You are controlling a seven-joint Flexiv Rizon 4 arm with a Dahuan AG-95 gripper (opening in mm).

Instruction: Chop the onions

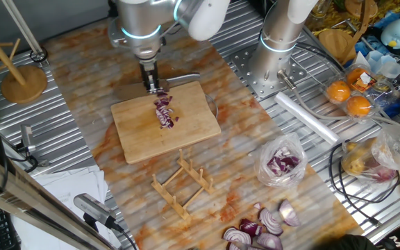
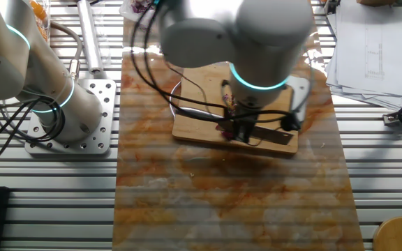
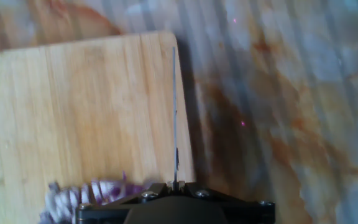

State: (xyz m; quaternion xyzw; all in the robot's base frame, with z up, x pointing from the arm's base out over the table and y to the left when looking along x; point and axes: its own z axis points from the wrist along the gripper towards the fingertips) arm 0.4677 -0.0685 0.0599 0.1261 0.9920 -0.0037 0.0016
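Note:
The onions (image 1: pixel 164 111) are a little heap of purple-white bits in the middle of a wooden cutting board (image 1: pixel 189 128). My gripper (image 1: pixel 150 82) hangs over the board's far edge, just behind the heap, and is shut on a knife. In the hand view the gripper (image 3: pixel 176 185) holds the thin knife blade (image 3: pixel 174 112) edge-on, running along the board's (image 3: pixel 73 99) right edge, with the onion bits (image 3: pixel 82 194) at the lower left beside the fingers. In the other fixed view the arm hides the onions; the dark blade (image 2: pixel 271 137) lies over the board (image 2: pixel 197 104).
A clear bag of purple chunks (image 1: pixel 282 163), larger onion wedges (image 1: pixel 262 229) and a wooden rack (image 1: pixel 182 184) lie in front of the board. A second robot base (image 1: pixel 280 48), oranges (image 1: pixel 349 97) and a wooden stand (image 1: pixel 23 80) are at the sides.

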